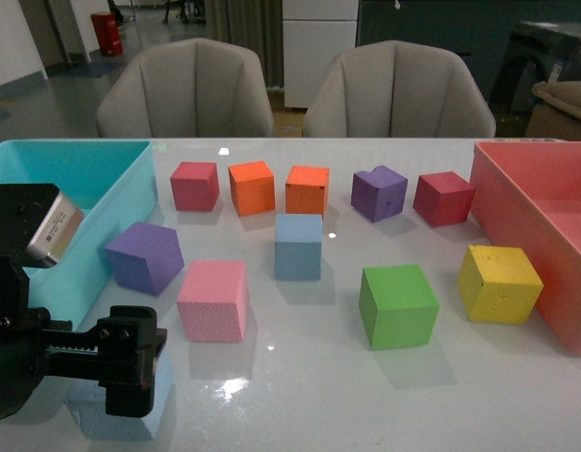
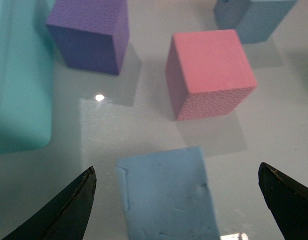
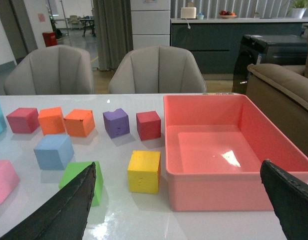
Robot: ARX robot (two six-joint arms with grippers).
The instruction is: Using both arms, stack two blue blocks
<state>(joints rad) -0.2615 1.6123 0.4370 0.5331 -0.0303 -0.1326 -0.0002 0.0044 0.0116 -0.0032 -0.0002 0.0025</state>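
- One blue block [image 2: 166, 195] lies on the table [image 2: 273, 135] between the widely parted left fingers [image 2: 64, 212], untouched; the other blue block [image 1: 298, 247] sits mid-table.
- The right fingers [image 3: 64, 210] are held apart, empty.
- Light, soft, grainy foam is judged; opposite flat sides should be pinched gently.

Lounge-like room: padded chairs [image 1: 185, 89], sofa [image 3: 283, 85], kitchen counter [image 3: 233, 21].

1. Near blue block [image 1: 130, 428]: mostly behind left gripper [image 1: 130, 363]; bottom edge crops it in left wrist view.
2. Far blue block [image 2: 253, 20]: cropped by top edge.
3. Pink bin [image 1: 516, 202], teal bin [image 1: 83, 146]: cropped by front-view side edges.
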